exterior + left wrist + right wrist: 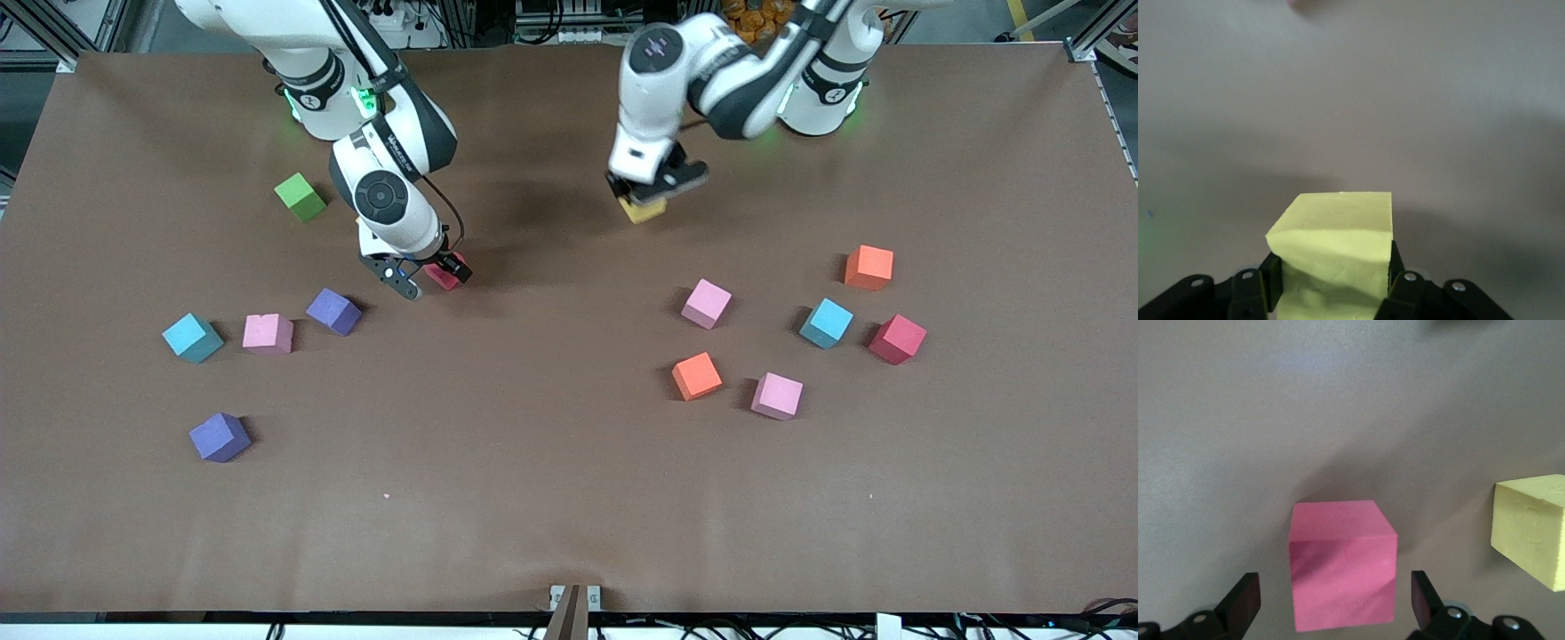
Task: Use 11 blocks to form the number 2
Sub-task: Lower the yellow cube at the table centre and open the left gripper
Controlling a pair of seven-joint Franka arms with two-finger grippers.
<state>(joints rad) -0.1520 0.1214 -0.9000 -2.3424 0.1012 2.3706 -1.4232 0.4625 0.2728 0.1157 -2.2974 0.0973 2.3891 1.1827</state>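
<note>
Gathering blocks: left gripper [642, 203] clamped on yellow block [1338, 260]; right gripper [433, 277], fingers apart, straddles red block [1341, 563]. Next: close, lift.

No text, label, brand or number is showing clearly enough to be read in any of the views. The right arm [391, 191] is carrying a small line of light lettering on a dark band, in the upper left of the front view, but the letters are too small to make out. A faint raised mark is showing on the side of the yellow block [1533, 530] at the right edge of the right wrist view; it cannot be read either.
</note>
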